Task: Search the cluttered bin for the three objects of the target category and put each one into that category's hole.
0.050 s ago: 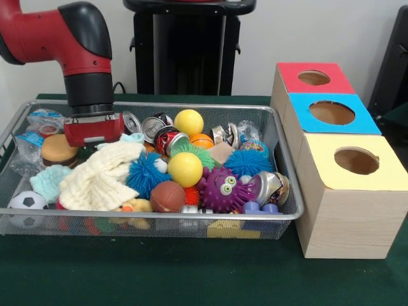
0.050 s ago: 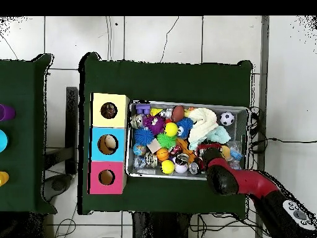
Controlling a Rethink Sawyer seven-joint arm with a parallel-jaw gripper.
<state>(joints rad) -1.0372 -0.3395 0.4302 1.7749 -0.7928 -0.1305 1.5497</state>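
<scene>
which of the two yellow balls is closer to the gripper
The yellow ball mid-bin, closer to the gripper than the far yellow ball by the cans.

The red and black arm (image 1: 70,38) enters from the upper left of the front view, bends at a black elbow and points down at a slant. Its hand (image 1: 94,131) hangs low at far left; fingers hidden.
</scene>
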